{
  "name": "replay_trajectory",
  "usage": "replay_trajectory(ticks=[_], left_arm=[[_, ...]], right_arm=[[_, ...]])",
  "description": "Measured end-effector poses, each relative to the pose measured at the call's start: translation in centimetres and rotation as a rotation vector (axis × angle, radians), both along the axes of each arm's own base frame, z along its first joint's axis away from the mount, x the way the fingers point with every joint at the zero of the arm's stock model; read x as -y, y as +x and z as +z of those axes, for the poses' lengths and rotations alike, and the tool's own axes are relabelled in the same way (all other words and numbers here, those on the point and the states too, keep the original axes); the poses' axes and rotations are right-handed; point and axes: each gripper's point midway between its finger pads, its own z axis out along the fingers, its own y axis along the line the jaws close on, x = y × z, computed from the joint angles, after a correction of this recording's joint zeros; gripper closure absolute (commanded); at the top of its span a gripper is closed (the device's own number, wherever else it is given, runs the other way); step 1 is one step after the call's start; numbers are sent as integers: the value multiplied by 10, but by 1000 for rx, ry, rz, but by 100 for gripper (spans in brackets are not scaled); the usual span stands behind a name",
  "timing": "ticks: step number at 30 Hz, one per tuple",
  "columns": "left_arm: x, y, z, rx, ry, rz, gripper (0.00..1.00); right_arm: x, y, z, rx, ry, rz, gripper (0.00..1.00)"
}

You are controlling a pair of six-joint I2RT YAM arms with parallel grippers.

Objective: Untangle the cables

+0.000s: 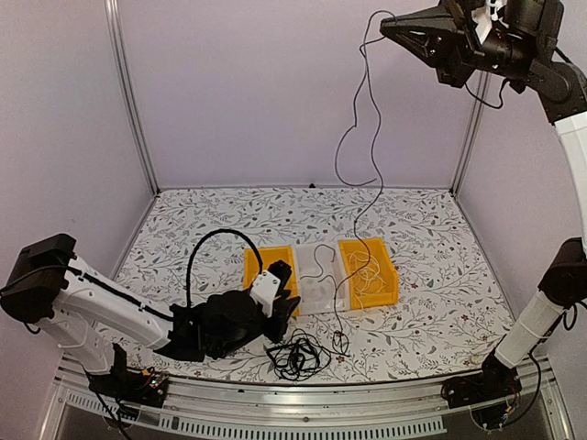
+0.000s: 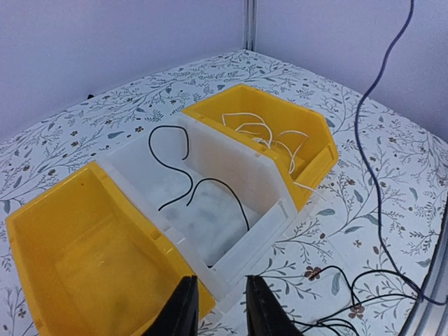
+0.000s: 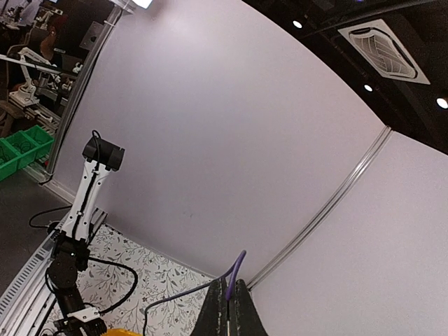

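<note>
One black cable [image 1: 336,163] is clamped in the right gripper [image 1: 390,26] high above the table [image 1: 440,275], and its lower end trails into the tangle [image 1: 295,356] near the front edge. Drawing this strand out appears to be the step in hand. Next, the tangle would probably need to be pinned by the left gripper [image 2: 220,281], whose jaws are apart and empty.

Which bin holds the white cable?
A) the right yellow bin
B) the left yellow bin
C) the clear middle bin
A: the white cable lies coiled in the right yellow bin, while the clear bin holds a black cable.
</note>
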Motion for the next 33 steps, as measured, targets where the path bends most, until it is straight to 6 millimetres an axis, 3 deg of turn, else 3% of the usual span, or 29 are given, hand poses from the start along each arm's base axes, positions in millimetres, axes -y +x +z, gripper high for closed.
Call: replay_trajectory(ticks=[5,7,12,18,21,24,27,33], left_arm=[[2,-1,1,8,1,-12,65],[12,-7,3,17,-9,-73,63],[57,-26,-7,27,-6,-274,60],[109,-32,-23,35,19,-389,59],[131,-29,-26,36,16,-404,62],[145,-27,-27,38,6,-412,72],[149,-30,-34,30,13,-435,84],[151,-44,-57,-3,69,-522,86]], right_arm=[[-5,16,5,14,24,-42,100],[-8,22,6,15,32,-58,100],[-10,31,7,12,39,-90,100],[-9,33,7,16,45,-104,100],[-9,34,6,11,42,-110,100],[-7,33,8,14,45,-117,100],[-4,30,11,22,53,-123,100],[4,31,26,65,89,-179,100]])
